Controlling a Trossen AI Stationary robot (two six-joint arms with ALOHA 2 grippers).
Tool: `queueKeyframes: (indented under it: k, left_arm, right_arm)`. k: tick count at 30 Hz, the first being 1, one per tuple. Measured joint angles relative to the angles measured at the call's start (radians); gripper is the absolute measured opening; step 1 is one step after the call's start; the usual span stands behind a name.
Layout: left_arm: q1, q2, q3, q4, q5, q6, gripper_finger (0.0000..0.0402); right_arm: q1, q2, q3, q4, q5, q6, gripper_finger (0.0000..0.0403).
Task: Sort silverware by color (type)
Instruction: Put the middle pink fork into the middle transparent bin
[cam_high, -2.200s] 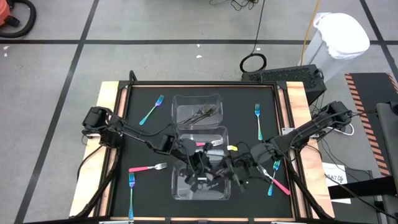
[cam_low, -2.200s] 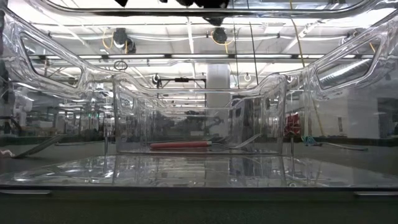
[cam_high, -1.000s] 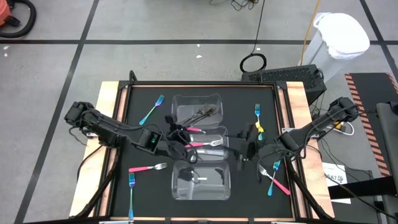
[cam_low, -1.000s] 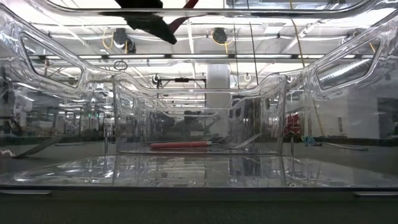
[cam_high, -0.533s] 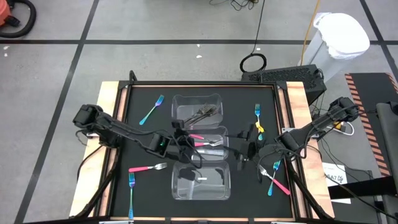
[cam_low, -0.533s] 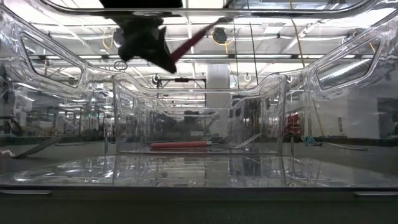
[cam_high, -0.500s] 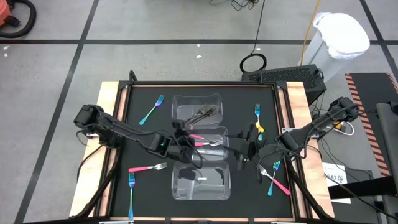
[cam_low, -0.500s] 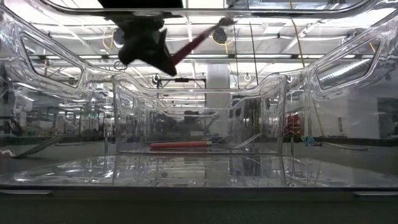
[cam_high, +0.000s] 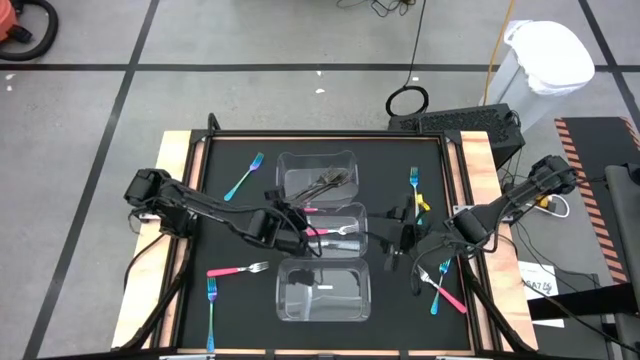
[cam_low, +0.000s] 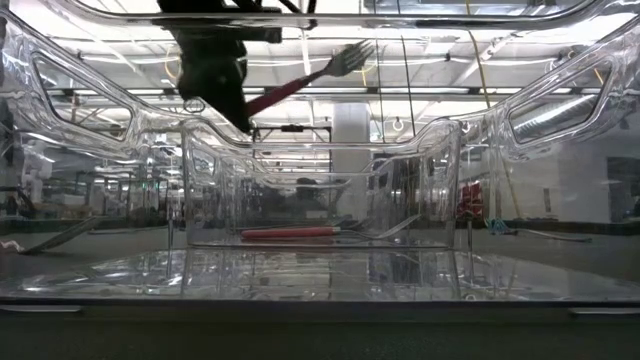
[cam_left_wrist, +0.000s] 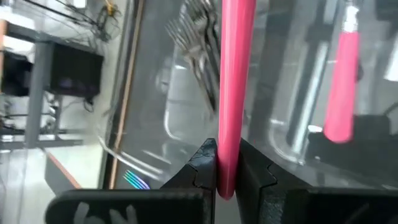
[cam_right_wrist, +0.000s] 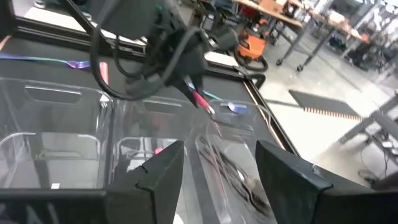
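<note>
Three clear containers (cam_high: 318, 178) sit in a column on the black tabletop (cam_high: 385, 165); the far one holds a heap of dark grey forks (cam_high: 328, 181), too tangled to count; the middle one holds one pink fork (cam_high: 338, 230); the left hand (cam_high: 296, 226) hovers over it, pinching a second pink-handled fork (cam_left_wrist: 235, 87); the right hand (cam_high: 392, 240) waits beside the containers, fingers spread; loose around them lie two more pink forks (cam_high: 238, 269) and four blue forks (cam_high: 243, 176).

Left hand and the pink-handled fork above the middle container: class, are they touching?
Touching. In the left wrist view, the left hand pinches the pink-handled fork between both fingers, with no gap on either side.
</note>
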Motion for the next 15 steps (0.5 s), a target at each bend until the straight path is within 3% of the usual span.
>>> queueKeyframes:
  k: [10, 15]
  left_arm:
    - [-0.034, 0.000, 0.015, 0.011, 0.044, -0.020, 0.0027]
    - [-0.005, 0.000, -0.001, 0.108, 0.077, -0.019, 0.0066]
  right_arm:
    - [0.019, 0.000, 0.029, -0.077, 0.009, 0.079, 0.0196]
    - [0.019, 0.000, 0.029, -0.081, 0.008, 0.067, 0.0196]
